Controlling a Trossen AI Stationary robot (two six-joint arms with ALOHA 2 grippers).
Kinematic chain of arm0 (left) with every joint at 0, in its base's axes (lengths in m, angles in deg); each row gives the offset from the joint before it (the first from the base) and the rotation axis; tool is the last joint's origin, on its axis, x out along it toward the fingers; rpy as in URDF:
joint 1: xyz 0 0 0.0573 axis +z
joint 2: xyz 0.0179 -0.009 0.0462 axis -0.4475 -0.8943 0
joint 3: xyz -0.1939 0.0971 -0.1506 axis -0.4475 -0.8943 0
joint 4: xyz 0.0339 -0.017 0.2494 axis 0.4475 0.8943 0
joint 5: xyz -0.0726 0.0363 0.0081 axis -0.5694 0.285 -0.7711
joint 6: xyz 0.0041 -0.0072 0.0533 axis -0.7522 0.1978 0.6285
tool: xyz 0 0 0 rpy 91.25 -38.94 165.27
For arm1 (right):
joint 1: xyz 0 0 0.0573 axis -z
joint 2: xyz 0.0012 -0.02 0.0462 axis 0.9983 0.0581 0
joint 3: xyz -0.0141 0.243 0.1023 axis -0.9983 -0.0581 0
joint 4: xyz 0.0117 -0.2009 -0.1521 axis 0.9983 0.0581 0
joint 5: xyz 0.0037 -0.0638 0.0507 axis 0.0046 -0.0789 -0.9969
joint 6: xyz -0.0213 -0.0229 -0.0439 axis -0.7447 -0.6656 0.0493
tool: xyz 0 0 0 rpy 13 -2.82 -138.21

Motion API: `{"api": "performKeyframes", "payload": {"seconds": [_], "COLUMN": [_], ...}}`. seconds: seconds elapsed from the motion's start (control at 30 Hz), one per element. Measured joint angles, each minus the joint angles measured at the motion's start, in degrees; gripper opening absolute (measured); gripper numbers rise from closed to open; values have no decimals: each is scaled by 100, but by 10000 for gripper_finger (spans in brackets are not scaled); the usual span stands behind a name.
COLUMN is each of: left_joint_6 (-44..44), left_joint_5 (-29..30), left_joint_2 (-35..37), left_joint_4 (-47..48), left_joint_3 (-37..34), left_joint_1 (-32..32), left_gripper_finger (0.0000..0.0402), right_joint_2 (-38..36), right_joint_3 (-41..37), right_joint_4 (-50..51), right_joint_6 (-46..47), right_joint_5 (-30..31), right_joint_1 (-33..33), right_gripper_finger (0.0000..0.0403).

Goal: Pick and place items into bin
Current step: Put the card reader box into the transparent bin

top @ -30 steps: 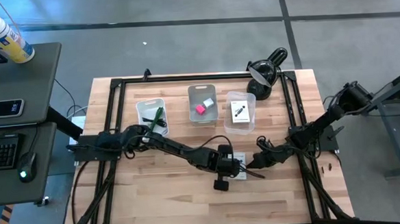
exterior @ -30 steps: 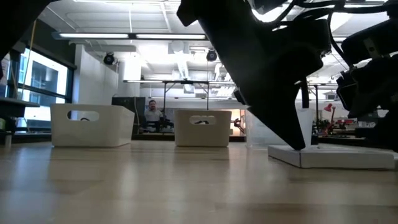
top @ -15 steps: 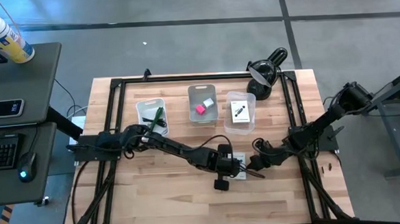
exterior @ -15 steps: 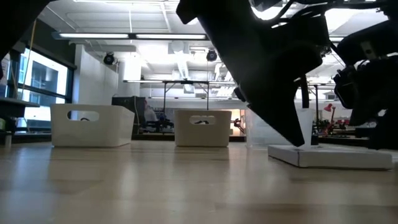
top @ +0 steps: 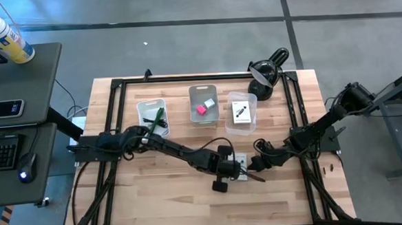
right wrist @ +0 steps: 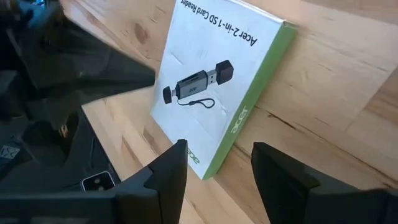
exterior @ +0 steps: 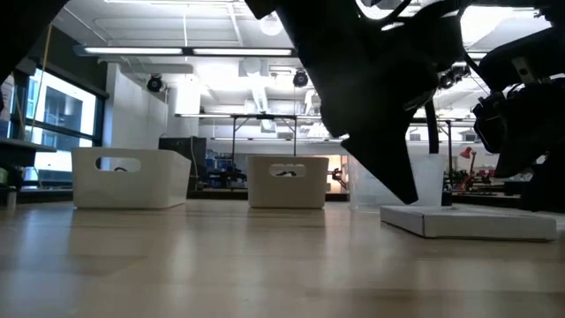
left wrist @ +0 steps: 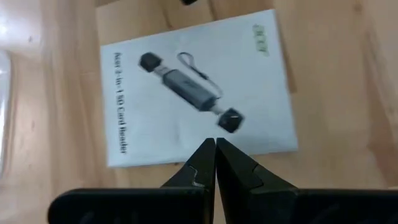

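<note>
A flat white card-reader box with black print (top: 241, 164) (left wrist: 193, 87) (right wrist: 214, 81) lies flat on the table's middle. My left gripper (top: 231, 171) (left wrist: 215, 147) is shut, its tips over the box's edge. My right gripper (top: 252, 166) (right wrist: 214, 168) is open, slanting down toward the table on the box's right, one finger on either side of the box's near corner without touching it. In the far bins lie a green pen and a black cable (top: 157, 117), a pink block (top: 201, 110), a white cube (top: 210, 103) and a white card (top: 240, 112). My left gripper's shut fingertips (left wrist: 205, 155) slant down over the box's edge (left wrist: 186, 158). In the low view the fingertip (exterior: 411, 200) stands just over the box's left end (exterior: 397, 215). I cannot tell whether it touches the box.
Three bins stand in a row at the far side: left (top: 143, 108), middle (top: 194, 93), right (top: 250, 99). A black desk lamp (top: 266, 72) stands at the far right corner. A dark frame (top: 116, 131) runs round the table. Bare wood lies toward the near edge.
My right gripper has kept still. My left gripper has drawn a little toward the near-left; in the low view its fingertip has come up and away from the box's top. The box has stayed where it was.
</note>
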Motion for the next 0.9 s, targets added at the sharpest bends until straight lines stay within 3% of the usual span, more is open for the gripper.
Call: {"api": "performKeyframes", "payload": {"seconds": [0.9], "left_joint_6": [-151], "left_joint_5": [104], "left_joint_2": [13], "left_joint_4": [-43], "left_joint_3": [-125], "left_joint_1": [14], "left_gripper_finger": [3], "right_joint_2": [0], "right_joint_3": [0], "right_joint_4": [-231], "right_joint_6": [-21], "right_joint_5": [-30], "right_joint_1": [0], "right_gripper_finger": [150]}}
